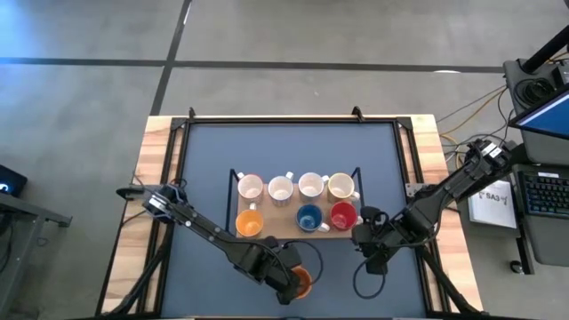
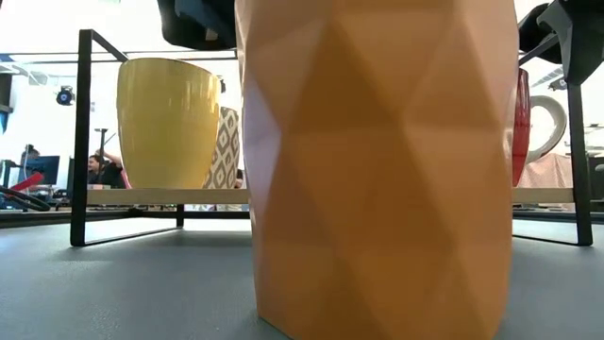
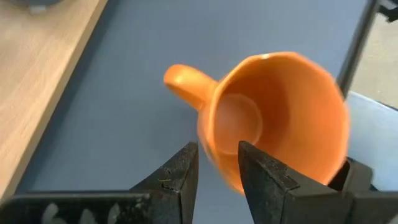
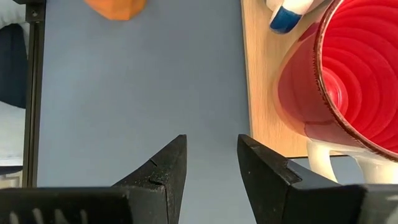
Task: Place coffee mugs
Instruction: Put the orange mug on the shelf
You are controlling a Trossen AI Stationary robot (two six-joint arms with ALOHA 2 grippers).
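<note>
On the table's near edge, by the left jaws: loose orange mug (image 1: 300, 281), upright on the dark mat (image 1: 289, 151), well apart from the rack.
Left gripper (image 3: 217, 165): low at the mat's near edge, right at that mug. The wrist view shows the fingers with a narrow gap, one finger (image 3: 264, 180) inside the cup, the other outside, so the rim wall sits between them. Whether they press the wall I cannot tell.
Loose mug, detail: faceted sides fill the low view (image 2: 382, 170); handle (image 3: 183, 84) points away from the jaws and to one side.
Right gripper (image 4: 211, 165): low over bare mat just beside the rack's right end. Jaws parted a little, nothing between them, only mat beneath.
Red mug (image 4: 348, 81): just ahead and to one side of the right jaws, on the rack board, not touching them. Ribbed inside, pale handle toward the gripper.
Rack (image 1: 233, 182): black wire frame with a wood board, mid-table, ahead of both grippers.
Far row on rack: four pale mugs; first (image 1: 250, 188), second (image 1: 280, 188), third (image 1: 310, 185), fourth (image 1: 340, 186).
Near row on rack: orange (image 1: 249, 222), blue (image 1: 308, 218), red last at the right end. A gap stands between orange and blue.
Low view, behind the loose mug: a yellow-looking mug (image 2: 168, 123) on the rack board, a patterned one (image 2: 225, 146) behind it.
Room: a person (image 2: 99, 168) seated far off.
</note>
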